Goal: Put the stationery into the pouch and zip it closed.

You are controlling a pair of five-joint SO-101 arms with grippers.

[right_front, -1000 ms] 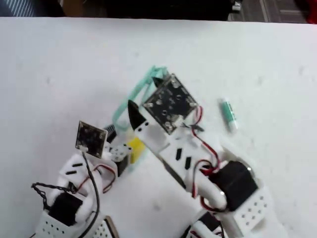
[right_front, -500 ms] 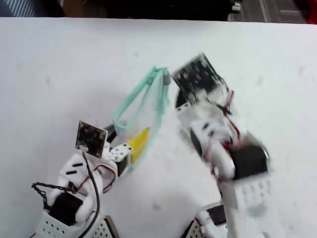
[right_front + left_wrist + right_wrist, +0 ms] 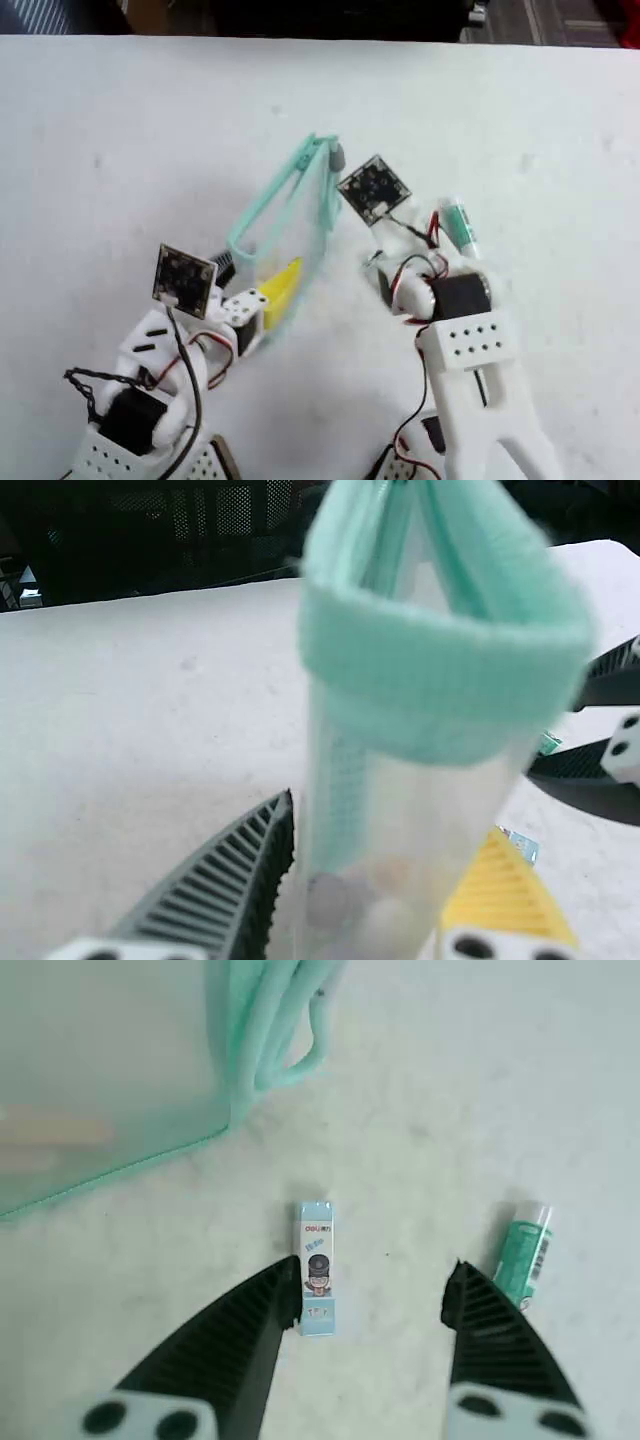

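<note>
The pouch [image 3: 290, 225], clear with a mint trim, lies on the white bench [image 3: 120, 120] between the two arms. It runs aslant from the left arm at the near edge up towards the middle. Its mouth gapes: the two trimmed edges stand apart in a long loop and meet at the far end, where a small grey tab [image 3: 337, 157] sits. The left tool [image 3: 390, 820] is clamped on the near end of the pouch, with one dark finger and one yellow finger pressing on either side of the clear wall. Pale shapes show through the wall near these fingers, too blurred to name.

The right arm stands just to the right of the pouch, its wrist bent down over the bench beside the pouch's far end. The right tool [image 3: 372, 1272] hangs with its fingers wide apart, gripping nothing. A small eraser [image 3: 316, 1267] in a printed sleeve lies flat on the bench, hard by the tip of one finger on the gap's side; whether they touch I cannot tell. A green glue stick [image 3: 525, 1252] with a white cap lies outside the other finger, near it but apart. In the high view the glue stick is just to the right of the right arm's wrist, well apart from the pouch. Eraser and glue stick both lie outside the pouch.
</note>
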